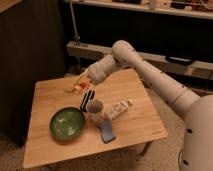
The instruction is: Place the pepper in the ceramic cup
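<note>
My gripper (81,83) hangs above the back left part of the wooden table (140,117), at the end of the white arm that reaches in from the right. It is shut on the pepper (79,87), a small orange tapered item that shows at its tip with a thin stem sticking out to the left. The ceramic cup (95,108), pale and cylindrical with a dark inside, stands upright near the table's middle. It is below and a little to the right of the gripper in the picture, and apart from it.
A wide green bowl (66,123) sits left of the cup. A black striped item (87,99) lies just behind the cup, between it and the gripper. A white labelled bottle (119,109) lies on its side to the cup's right, and a blue object (106,132) is in front.
</note>
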Action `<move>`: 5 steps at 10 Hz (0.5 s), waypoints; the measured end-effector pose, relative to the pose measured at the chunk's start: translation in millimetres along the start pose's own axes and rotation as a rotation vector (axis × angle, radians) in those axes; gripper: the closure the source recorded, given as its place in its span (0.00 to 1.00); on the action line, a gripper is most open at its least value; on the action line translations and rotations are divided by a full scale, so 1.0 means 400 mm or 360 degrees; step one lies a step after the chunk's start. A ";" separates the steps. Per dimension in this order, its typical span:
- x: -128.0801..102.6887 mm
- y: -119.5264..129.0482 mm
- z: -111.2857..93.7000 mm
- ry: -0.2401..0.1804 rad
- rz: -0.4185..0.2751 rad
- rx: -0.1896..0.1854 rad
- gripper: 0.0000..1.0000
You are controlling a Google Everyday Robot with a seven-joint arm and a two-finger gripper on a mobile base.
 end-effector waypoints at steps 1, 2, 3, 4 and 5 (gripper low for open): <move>-0.007 0.029 -0.013 -0.0016 0.0037 -0.0020 0.86; -0.007 0.070 -0.031 -0.0032 0.0085 -0.0038 0.86; -0.006 0.116 -0.048 -0.0066 0.0143 -0.0042 0.86; -0.004 0.151 -0.060 -0.0095 0.0195 -0.0042 0.86; -0.002 0.175 -0.058 -0.0128 0.0230 -0.0041 0.86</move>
